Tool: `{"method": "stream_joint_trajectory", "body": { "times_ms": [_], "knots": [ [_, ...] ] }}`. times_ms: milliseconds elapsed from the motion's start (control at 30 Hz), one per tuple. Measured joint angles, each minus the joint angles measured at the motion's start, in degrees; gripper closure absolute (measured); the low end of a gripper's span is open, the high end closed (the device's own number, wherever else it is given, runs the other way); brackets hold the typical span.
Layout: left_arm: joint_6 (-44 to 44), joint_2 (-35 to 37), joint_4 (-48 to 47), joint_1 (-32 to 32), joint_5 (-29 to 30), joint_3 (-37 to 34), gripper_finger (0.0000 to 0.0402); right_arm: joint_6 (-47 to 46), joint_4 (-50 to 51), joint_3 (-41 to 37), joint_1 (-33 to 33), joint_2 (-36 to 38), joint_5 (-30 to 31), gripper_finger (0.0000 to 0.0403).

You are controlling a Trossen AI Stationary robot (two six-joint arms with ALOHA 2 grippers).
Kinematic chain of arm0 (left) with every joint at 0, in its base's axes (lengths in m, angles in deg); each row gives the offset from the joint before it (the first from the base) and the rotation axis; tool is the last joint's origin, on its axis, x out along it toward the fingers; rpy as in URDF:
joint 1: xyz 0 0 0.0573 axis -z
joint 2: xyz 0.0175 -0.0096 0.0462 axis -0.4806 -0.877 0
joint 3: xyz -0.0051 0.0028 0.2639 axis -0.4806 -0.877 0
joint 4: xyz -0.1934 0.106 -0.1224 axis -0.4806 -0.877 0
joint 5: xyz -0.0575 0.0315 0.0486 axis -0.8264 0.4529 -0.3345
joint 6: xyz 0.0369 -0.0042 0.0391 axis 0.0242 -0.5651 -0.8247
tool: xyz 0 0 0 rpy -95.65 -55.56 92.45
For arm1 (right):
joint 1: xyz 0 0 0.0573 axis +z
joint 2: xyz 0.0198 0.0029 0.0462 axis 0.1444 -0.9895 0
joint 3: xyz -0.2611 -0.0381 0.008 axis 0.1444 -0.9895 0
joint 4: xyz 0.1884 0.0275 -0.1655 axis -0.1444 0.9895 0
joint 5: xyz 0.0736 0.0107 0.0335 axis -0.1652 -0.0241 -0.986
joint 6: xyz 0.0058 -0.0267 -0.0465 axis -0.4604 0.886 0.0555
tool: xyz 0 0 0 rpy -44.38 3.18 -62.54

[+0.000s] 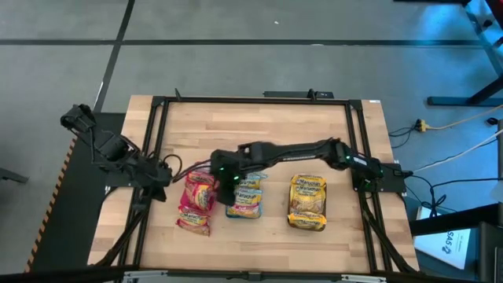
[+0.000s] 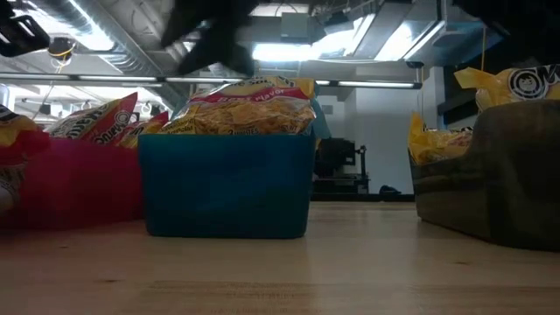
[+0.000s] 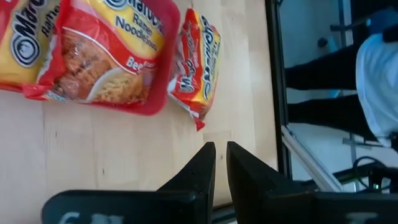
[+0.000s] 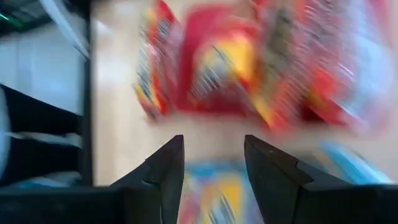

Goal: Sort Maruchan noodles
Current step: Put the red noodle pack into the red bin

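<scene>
Red, teal and grey trays sit in a row at the lower middle of the high view, each already holding Maruchan noodles [image 1: 308, 200]. Your right gripper [image 1: 229, 178] hovers over the teal tray [image 2: 226, 182] with jaws spread and nothing between them. If it descends carelessly, it can push the top packet [image 2: 245, 107] over the rim, because the pile stands higher than the wall. Your left gripper [image 3: 221, 163] waits at the left table edge, jaws nearly together and empty. The left wrist view shows one loose packet [image 3: 198, 65] lying outside the red tray [image 3: 152, 104]; only the low view shows the pile heights.
</scene>
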Motion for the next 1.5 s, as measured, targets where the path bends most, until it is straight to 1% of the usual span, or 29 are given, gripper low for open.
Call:
{"method": "stream_joint_trajectory", "body": {
  "times_ms": [100, 200, 400, 567, 633, 767, 900, 1000, 1067, 1133, 1233, 1300, 1367, 1500],
  "knots": [
    [1.21, 0.15, 0.01, 1.56, 0.99, 0.0, 0.0366, 1.02, 10.5, 0.13, 0.36, 4.33, 4.82, 0.0237],
    [2.92, 0.3, 0.64, 2.91, 2.3, 0.0, 0.0366, 1.08, 18.59, 0.13, 1.43, 7.74, 10.51, 0.0237],
    [2.5, -2.33, 3.69, 4.91, 4.83, 0.0, 0.0366, -2.45, 27.71, 0.07, 6.0, 12.69, 18.54, 0.0237],
    [1.32, -5.59, 3.92, 4.91, 5.84, -0.39, 0.0366, -7.77, 34.61, 0.07, 11.16, 15.24, 29.95, 0.0242],
    [1.05, -6.17, 3.81, 4.91, 5.85, -1.01, 0.0366, -11.29, 38.08, 0.07, 13.39, 16.6, 33.74, 0.0255],
    [1.03, -6.34, 4.01, 4.91, 7.12, -1.79, 0.0366, -15.01, 38.51, -2.13, 17.69, 19.77, 39.9, 0.0293],
    [1.14, -6.19, 5.91, 4.91, 8.1, -1.81, 0.0366, -18.81, 38.5, -7.26, 21.53, 25.25, 47.91, 0.033],
    [1.16, -6.23, 8.1, 4.89, 9.28, -1.81, 0.0366, -22.86, 38.42, -14.19, 23.42, 30.91, 53.6, 0.0348],
    [1.21, -6.25, 9.63, 4.86, 10.54, -1.81, 0.0366, -26.84, 38.37, -20.01, 23.97, 35.19, 56.11, 0.0356],
    [1.3, -6.23, 10.93, 4.85, 11.97, -1.81, 0.0366, -30.67, 38.21, -27.36, 24.03, 40.22, 56.96, 0.036],
    [1.33, -6.23, 12.63, 4.85, 14.38, -1.81, 0.0366, -35.2, 33.72, -40.24, 23.96, 48.38, 56.73, 0.0363],
    [1.38, -6.25, 12.93, 4.85, 15.46, -1.81, 0.0366, -36.32, 26.6, -49.98, 23.94, 54.27, 56.52, 0.0364],
    [1.4, -6.24, 12.92, 4.85, 15.8, -1.81, 0.0366, -36.27, 17.34, -59.94, 23.98, 60.59, 55.28, 0.0364],
    [1.53, -6.25, 12.91, 4.85, 15.79, -1.81, 0.0366, -35.64, -3.33, -79.07, 23.96, 72.83, 48.88, 0.0364]
  ]
}}
